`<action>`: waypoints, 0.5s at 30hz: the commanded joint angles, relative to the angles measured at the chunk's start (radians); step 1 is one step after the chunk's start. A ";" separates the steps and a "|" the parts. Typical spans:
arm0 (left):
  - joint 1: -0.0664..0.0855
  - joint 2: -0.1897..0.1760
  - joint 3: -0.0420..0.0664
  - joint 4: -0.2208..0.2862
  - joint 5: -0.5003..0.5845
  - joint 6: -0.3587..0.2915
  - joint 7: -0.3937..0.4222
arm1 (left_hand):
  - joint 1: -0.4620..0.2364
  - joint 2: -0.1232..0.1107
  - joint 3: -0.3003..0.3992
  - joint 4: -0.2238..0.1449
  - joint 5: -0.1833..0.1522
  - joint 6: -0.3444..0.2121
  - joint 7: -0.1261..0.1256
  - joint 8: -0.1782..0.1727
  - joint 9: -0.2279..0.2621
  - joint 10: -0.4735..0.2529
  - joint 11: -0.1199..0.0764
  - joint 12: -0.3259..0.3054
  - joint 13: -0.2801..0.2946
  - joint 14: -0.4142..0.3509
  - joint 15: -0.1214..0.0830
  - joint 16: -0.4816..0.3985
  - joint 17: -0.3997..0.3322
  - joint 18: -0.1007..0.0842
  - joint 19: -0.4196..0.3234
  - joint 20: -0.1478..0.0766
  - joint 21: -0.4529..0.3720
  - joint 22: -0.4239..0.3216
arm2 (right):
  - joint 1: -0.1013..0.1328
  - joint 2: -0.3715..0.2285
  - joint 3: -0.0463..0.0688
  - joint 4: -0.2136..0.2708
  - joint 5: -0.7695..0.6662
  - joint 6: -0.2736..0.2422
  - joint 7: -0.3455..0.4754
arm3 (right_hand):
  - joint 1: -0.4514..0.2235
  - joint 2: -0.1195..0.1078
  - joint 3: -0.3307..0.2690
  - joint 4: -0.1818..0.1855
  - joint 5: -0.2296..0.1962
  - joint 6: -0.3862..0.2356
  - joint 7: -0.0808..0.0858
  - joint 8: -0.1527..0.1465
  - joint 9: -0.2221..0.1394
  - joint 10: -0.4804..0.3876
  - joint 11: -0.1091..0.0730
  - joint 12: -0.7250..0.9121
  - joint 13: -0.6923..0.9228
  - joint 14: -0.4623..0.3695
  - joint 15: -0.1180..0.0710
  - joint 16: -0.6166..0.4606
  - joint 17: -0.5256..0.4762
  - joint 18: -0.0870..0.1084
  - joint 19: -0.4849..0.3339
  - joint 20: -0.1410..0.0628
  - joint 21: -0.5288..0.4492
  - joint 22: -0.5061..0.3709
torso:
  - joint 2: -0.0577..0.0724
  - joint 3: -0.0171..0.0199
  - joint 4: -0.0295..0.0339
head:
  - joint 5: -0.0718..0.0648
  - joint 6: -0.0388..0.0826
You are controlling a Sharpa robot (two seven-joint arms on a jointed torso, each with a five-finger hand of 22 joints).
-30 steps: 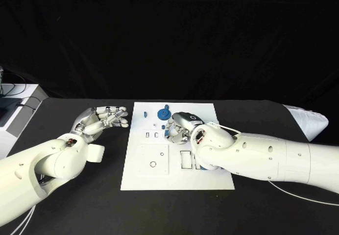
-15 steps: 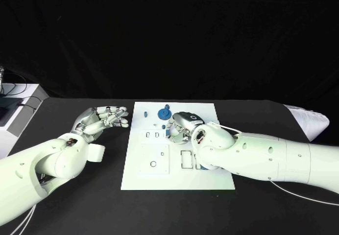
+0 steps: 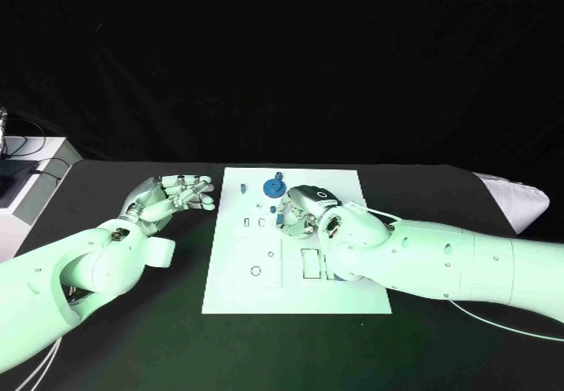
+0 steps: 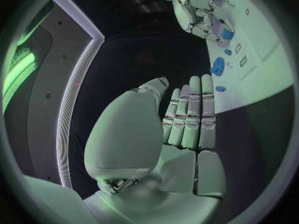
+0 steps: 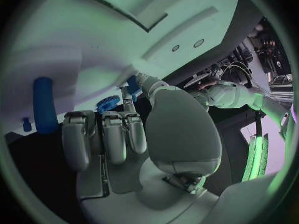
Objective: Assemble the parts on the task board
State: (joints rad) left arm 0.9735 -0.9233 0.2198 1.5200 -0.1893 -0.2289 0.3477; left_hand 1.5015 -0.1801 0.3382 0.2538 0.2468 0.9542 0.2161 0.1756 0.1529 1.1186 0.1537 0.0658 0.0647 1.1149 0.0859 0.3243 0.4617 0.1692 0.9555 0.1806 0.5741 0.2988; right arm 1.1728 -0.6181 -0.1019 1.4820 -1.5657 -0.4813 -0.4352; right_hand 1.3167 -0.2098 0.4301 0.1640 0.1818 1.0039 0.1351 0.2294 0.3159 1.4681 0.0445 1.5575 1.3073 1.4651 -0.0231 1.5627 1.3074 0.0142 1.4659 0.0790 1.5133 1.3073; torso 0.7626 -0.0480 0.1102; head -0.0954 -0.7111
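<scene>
The white task board [image 3: 235, 293] lies in the middle of the black table. A blue gear [image 3: 274, 188] and a small blue peg [image 3: 241, 190] sit at its far end. My right hand [image 3: 303, 213] hovers over the board's middle, just nearer than the gear, with its fingers curled down. In the right wrist view a small blue part [image 5: 132, 84] sits pinched between thumb tip and fingertip, close to the gear [image 5: 107, 103] and a blue cylinder [image 5: 45, 104]. My left hand [image 3: 170, 198] is off the board's left edge, fingers straight [image 4: 190, 114], holding nothing.
Rectangular slots [image 3: 308, 262] and a round hole [image 3: 255, 271] mark the board's near half. Another blue piece [image 3: 341, 278] peeks out under my right forearm. A white padded object [image 3: 511, 199] lies at the table's right edge, and white equipment [image 3: 29, 187] stands at the left.
</scene>
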 commanded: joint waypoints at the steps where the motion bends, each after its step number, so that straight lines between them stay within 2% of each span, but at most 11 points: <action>1: 0.000 0.002 0.001 0.001 -0.003 0.016 0.005 | -0.007 0.004 0.005 0.002 -0.001 -0.006 0.004 -0.003 0.001 -0.007 0.001 -0.003 0.001 -0.006 0.004 -0.005 0.002 0.009 -0.005 -0.001 0.004 0.001 | -0.002 0.001 -0.001 0.000 -0.002 0.005 0.008 | -0.003 -0.008 -0.009 -0.001 -0.005 -0.012 -0.001 -0.008 -0.002 0.079 0.009 -0.010 0.242 0.096 0.004 -0.004 0.219 0.002 0.075 0.002 -0.004 0.216 | 0.000 0.0002 -0.0011 | 0.000 -0.002; 10: 0.000 0.002 0.001 0.001 -0.003 0.017 0.004 | -0.007 0.004 0.005 0.002 -0.001 -0.006 0.004 -0.003 0.001 -0.007 0.001 -0.003 0.001 -0.006 0.004 -0.005 0.002 0.009 -0.005 -0.001 0.004 0.001 | -0.003 0.000 -0.002 -0.001 0.010 0.005 0.012 | 0.001 -0.016 -0.017 0.000 -0.008 -0.045 0.013 -0.023 -0.012 0.053 0.021 -0.035 0.218 0.095 0.014 -0.005 0.216 0.004 0.072 0.011 -0.011 0.212 | -0.001 -0.0001 -0.0009 | 0.000 -0.004; 15: 0.000 0.002 0.001 0.002 -0.003 0.019 0.006 | -0.002 0.007 0.012 -0.002 0.002 -0.007 0.004 -0.005 0.001 -0.010 0.001 -0.003 0.001 -0.007 0.003 -0.006 0.004 0.010 -0.008 -0.001 0.009 0.003 | -0.003 -0.001 -0.002 0.002 0.020 0.000 0.014 | 0.004 -0.019 -0.027 0.005 -0.017 -0.080 0.025 -0.041 -0.023 0.018 0.032 -0.069 0.187 0.095 0.024 -0.005 0.217 0.005 0.071 0.020 -0.015 0.209 | -0.001 -0.0005 -0.0005 | -0.001 -0.004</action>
State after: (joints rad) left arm 0.9734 -0.9234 0.2198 1.5192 -0.1895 -0.2282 0.3471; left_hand 1.5015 -0.1801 0.3458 0.2519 0.2468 0.9505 0.2198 0.1756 0.1528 1.1186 0.1537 0.0658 0.0647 1.1149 0.0859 0.3243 0.4647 0.1692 0.9555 0.1806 0.5809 0.3009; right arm 1.1708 -0.6192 -0.1033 1.4816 -1.5531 -0.4813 -0.4325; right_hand 1.3202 -0.2178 0.4079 0.1700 0.1676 0.9280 0.1609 0.1907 0.2936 1.4644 0.0698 1.4913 1.3080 1.4665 -0.0069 1.5627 1.3074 0.0142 1.4661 0.0937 1.5017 1.3080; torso 0.7616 -0.0480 0.1091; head -0.0953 -0.7152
